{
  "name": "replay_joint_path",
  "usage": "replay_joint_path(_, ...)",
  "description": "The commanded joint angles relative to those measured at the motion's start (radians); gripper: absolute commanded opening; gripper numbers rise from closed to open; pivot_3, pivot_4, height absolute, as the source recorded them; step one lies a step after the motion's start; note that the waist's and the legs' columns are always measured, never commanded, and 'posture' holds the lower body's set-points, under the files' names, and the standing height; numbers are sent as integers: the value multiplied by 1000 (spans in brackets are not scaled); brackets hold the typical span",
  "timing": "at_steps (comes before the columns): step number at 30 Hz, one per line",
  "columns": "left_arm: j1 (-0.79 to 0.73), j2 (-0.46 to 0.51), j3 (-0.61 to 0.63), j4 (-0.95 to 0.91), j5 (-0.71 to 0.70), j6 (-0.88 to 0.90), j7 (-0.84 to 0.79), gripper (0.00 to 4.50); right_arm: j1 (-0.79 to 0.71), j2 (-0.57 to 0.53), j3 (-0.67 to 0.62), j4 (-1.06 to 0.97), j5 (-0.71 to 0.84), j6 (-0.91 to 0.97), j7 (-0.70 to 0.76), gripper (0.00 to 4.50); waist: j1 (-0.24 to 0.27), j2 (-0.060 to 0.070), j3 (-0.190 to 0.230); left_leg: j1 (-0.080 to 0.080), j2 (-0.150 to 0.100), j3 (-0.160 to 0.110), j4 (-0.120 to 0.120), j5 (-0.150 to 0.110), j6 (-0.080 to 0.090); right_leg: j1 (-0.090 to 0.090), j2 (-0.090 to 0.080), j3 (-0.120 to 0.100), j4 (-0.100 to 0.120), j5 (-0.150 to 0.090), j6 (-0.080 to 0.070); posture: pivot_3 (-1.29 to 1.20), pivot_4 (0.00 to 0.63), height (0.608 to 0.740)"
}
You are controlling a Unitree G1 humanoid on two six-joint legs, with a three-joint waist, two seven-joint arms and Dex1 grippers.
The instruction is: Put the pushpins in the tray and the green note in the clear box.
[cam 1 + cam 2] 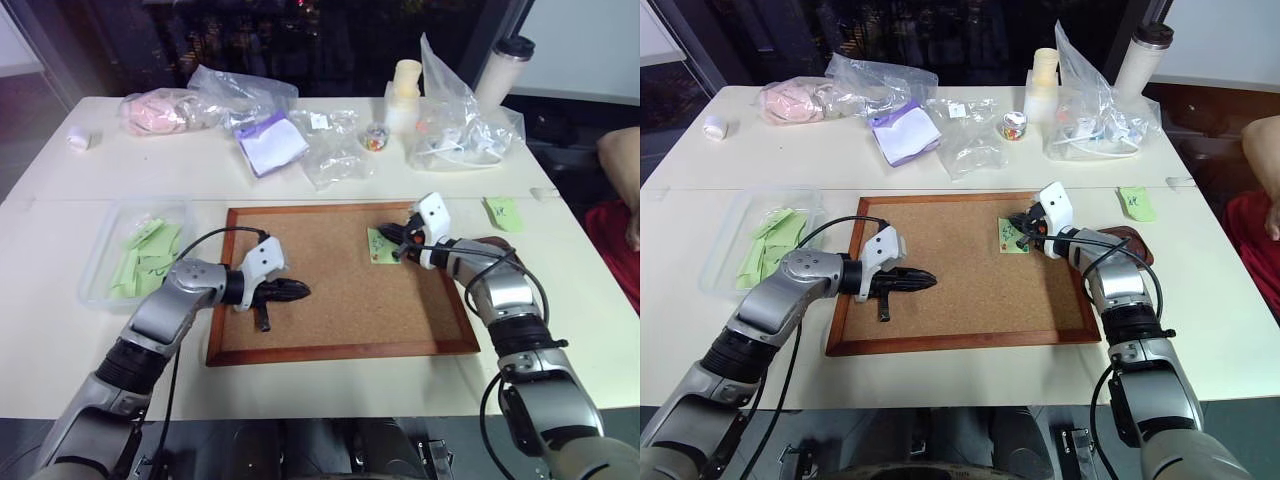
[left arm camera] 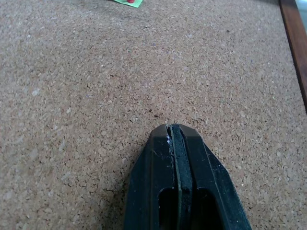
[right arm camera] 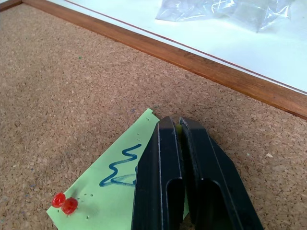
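Black fingers of the right gripper [image 3: 180, 125] are pressed together over the green note [image 3: 108, 189] on the corkboard [image 1: 330, 300], arm stretched forward. They hide part of its blue scribble. Two red pushpins [image 3: 64, 203] sit at its corner. Left gripper [image 2: 175, 132] hovers closed, empty.

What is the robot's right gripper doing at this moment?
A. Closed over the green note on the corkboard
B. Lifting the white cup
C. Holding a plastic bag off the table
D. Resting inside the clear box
A. The right gripper has its black fingers shut together over the green note, which lies on the corkboard with two red pushpins at one corner.
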Motion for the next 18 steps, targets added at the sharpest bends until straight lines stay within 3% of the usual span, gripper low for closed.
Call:
replay_joint_path(1,20,12,-47,40,55,12,0,0,-29,10,-96,-52,32,-61,-53,17,0,0,0,0,0,0,0,0,0,0,0,0,0,0,0,0,150,734)
replay_joint_path(14,31,6,-57,30,55,14,-13,0,34,42,-219,-214,109,-2,-144,17,0,5,-3,1,0,0,0,0,0,1,0,0,0,0,0,0,150,734)
replay_joint_path(18,31,6,-49,21,54,13,-7,0,135,-2,-391,-383,194,96,-262,17,5,6,-3,0,0,0,0,0,0,1,0,0,0,0,0,0,150,734)
